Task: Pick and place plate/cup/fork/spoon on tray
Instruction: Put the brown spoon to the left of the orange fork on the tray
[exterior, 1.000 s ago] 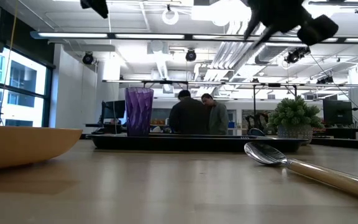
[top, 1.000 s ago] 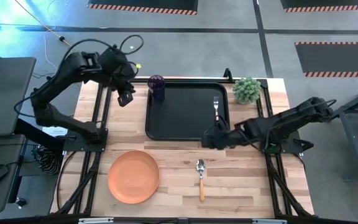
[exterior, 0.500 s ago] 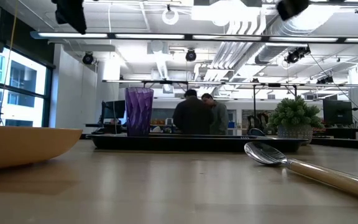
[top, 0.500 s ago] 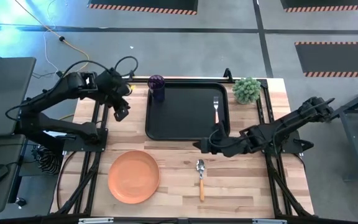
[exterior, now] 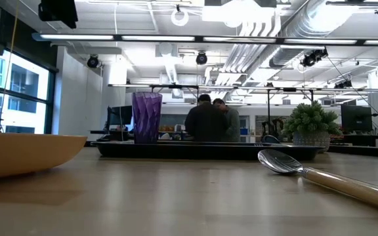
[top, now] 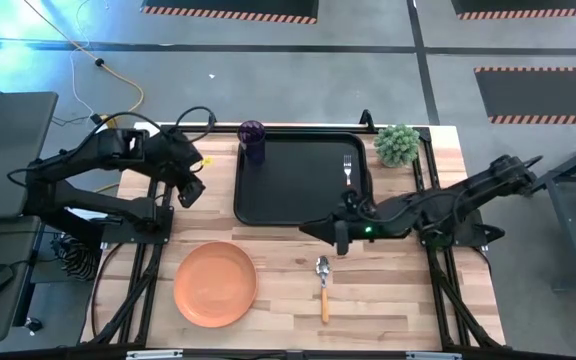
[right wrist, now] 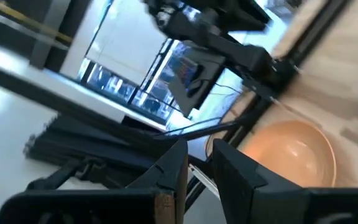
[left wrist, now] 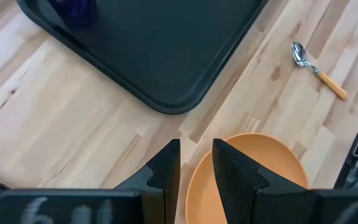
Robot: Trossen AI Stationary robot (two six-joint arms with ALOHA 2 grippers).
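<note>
The black tray (top: pixel 301 178) lies at the table's far middle. The purple cup (top: pixel 252 140) stands upright in its far left corner, and the fork (top: pixel 347 172) lies flat along its right side. The orange plate (top: pixel 215 283) rests on the wood at the near left. The spoon (top: pixel 323 285) lies right of it, bowl toward the tray. My left gripper (top: pixel 190 190) hovers left of the tray, empty, fingers nearly together (left wrist: pixel 196 155). My right gripper (top: pixel 333 235) hovers over the tray's near right corner, just beyond the spoon, empty, fingers nearly together (right wrist: pixel 197 163).
A small green plant (top: pixel 397 145) stands off the tray's far right corner. Bare wood lies between the tray and the plate (left wrist: pixel 247 168) and around the spoon (exterior: pixel 287 162). People stand in the room beyond the table (exterior: pixel 209 121).
My left gripper has gone away from the cup, toward the table's near and left edges, and has dropped lower. My right gripper has risen well up and gone a little left, still at the tray's near right corner. Cup and fork have stayed put.
</note>
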